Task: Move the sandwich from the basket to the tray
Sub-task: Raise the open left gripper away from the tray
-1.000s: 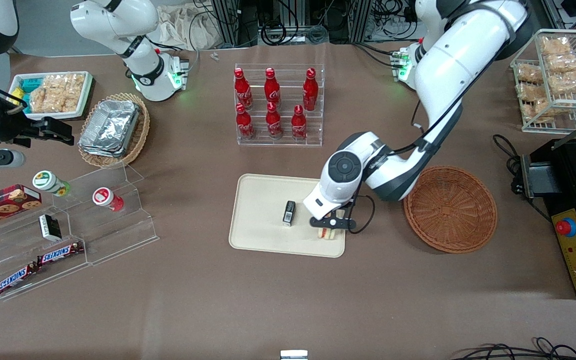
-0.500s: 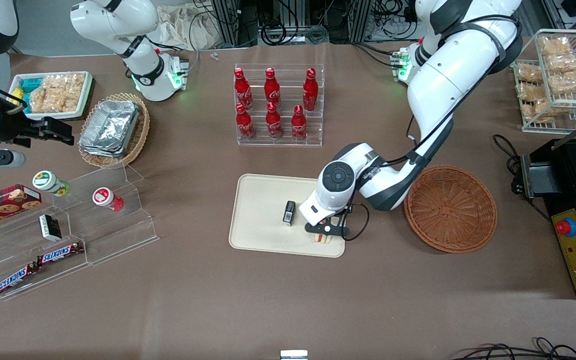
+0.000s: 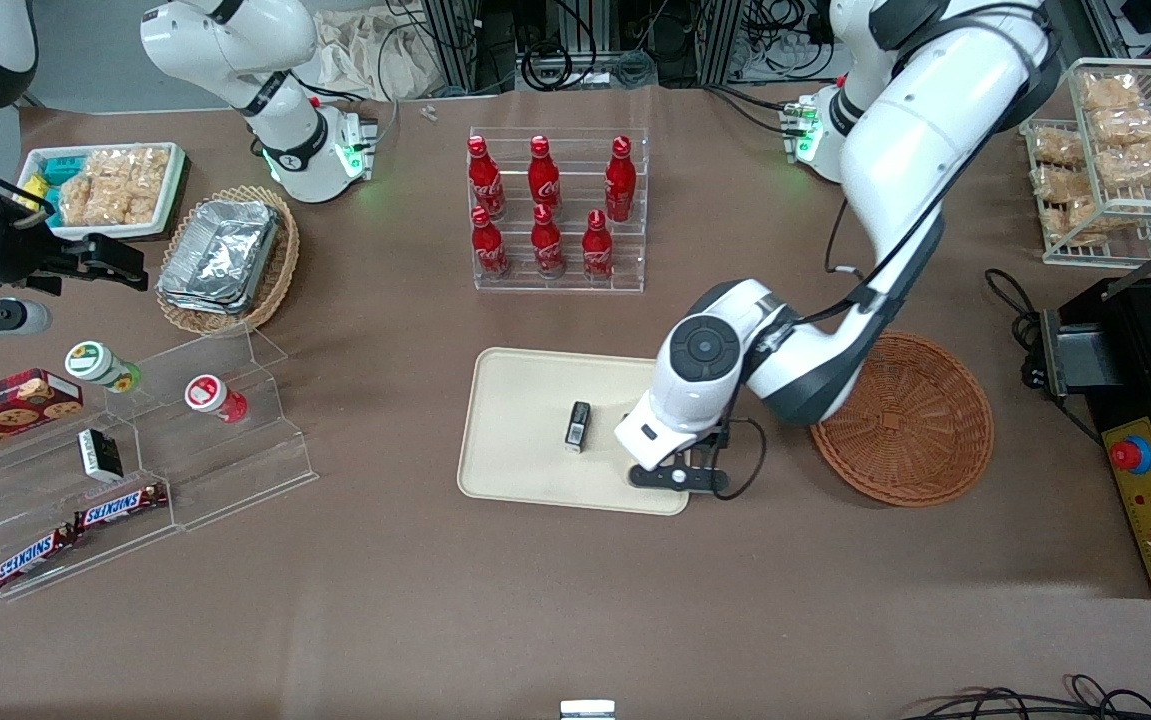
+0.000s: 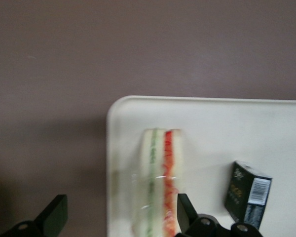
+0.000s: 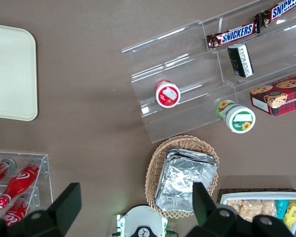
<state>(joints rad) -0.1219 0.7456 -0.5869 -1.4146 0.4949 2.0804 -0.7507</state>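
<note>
Standing on edge on the tray (image 4: 212,128), close to the rounded corner nearest the basket (image 3: 901,417): the sandwich (image 4: 160,177), pale bread outside, green and red filling stripes facing up. Spread wide over it, the gripper (image 4: 119,213), one finger (image 4: 53,213) out over the bare worktop (image 4: 49,98) past the tray's rim, the other (image 4: 185,210) on the red-striped side; whether that finger touches the bread, impossible to tell. In the front view, sandwich hidden under the wrist. Just beside the sandwich on the tray, nearer the tray's middle, a small dark box (image 4: 250,191) with a barcode. Basket apparently empty, so placement judged all but done, though whether the gripper is fully clear of the sandwich stays open. Main risk: a wedge balanced on its narrow edge tipping flat or over the nearby rim.
</note>
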